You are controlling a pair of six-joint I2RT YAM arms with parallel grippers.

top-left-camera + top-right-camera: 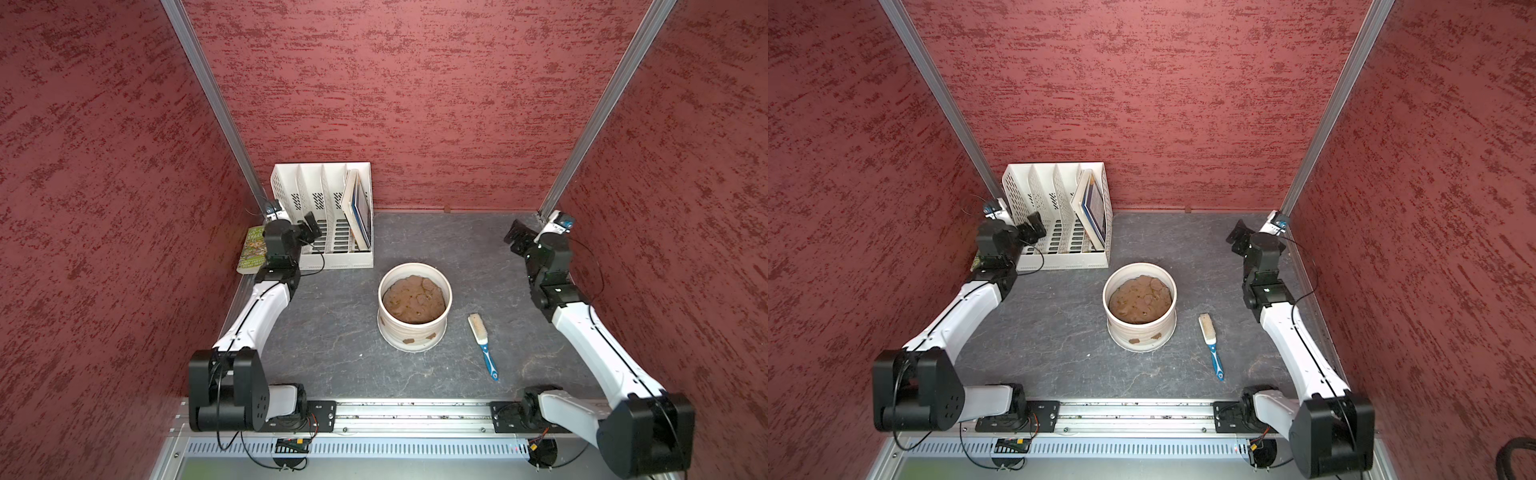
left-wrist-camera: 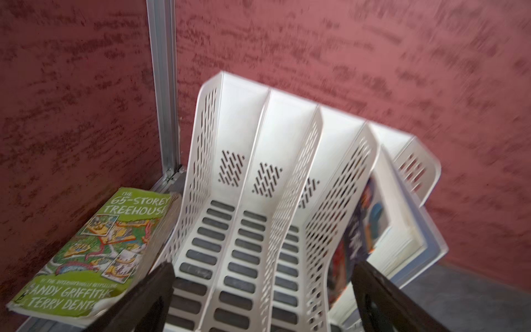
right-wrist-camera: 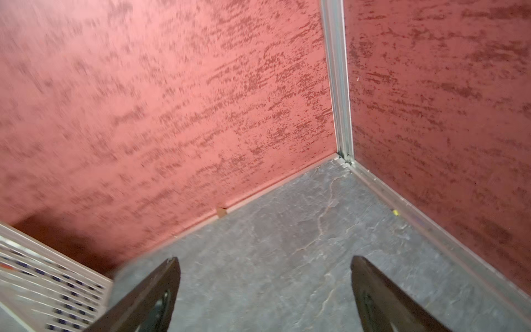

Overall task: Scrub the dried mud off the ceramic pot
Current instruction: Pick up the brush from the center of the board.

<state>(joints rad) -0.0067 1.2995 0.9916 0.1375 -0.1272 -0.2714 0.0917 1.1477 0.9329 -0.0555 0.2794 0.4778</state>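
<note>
The ceramic pot (image 1: 398,328) (image 1: 1128,327) stands mid-table, cream-white and filled with a lumpy brown soil mass (image 1: 413,300). Small reddish-brown patches of dried mud (image 1: 410,341) (image 1: 1135,341) stick to its near outer wall by the base. A brush (image 1: 476,327) (image 1: 1205,326) with pale bristles and a blue handle lies to the pot's right. My left gripper (image 1: 311,224) (image 2: 263,266) hangs open at the far left, over the file organiser. At the far right corner my right gripper (image 1: 517,239) (image 3: 265,260) is open over bare table. Neither holds anything.
A white slotted file organiser (image 1: 324,216) (image 2: 258,201) stands at the back left with books (image 1: 358,208) in its right slot. A green paperback (image 1: 251,249) (image 2: 100,244) lies beside it against the left wall. Red walls close three sides.
</note>
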